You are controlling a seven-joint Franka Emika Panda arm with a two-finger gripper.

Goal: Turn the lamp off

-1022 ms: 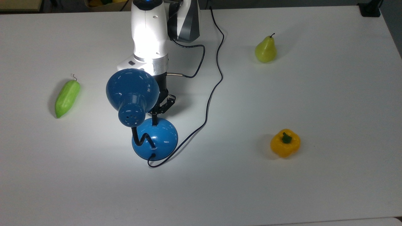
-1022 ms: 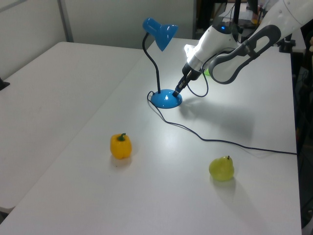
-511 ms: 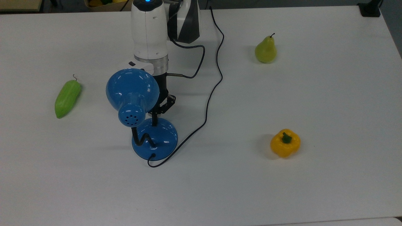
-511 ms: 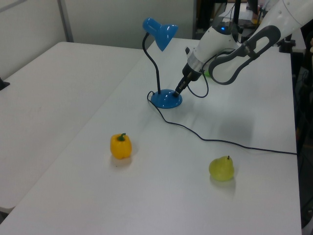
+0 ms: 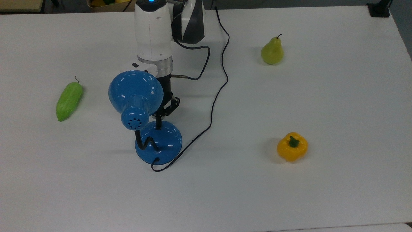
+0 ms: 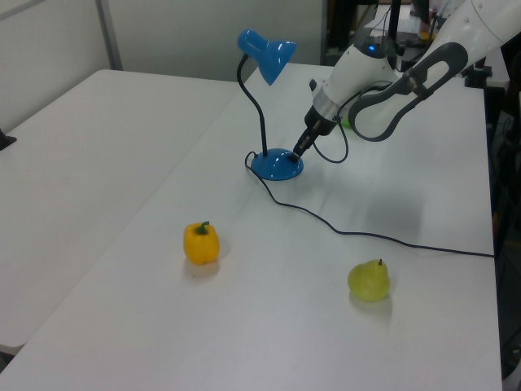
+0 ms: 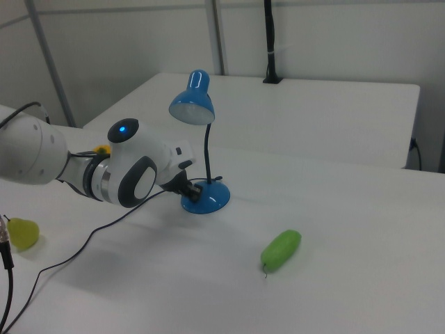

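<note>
Near edge in top view: bare white worktop, lots of free room. Next, glossy blue desk lamp w/ round domed base, bent black gooseneck and dome shade, standing upright mid-worktop, towards the top view's left. No glow on the worktop under the shade. Thin black cord runs from the base, loops away to the far edge. Black tool of the white arm has its tip down on the far part of the base; the fingers are shut.

Left view shows tool slanting down onto base rim. Right view shows shade's open white inside.

Smooth yellow bell pepper well apart on the top view's right, green pear farther back. Long light-green pod-shaped vegetable lies on the top view's left, open space around it.
</note>
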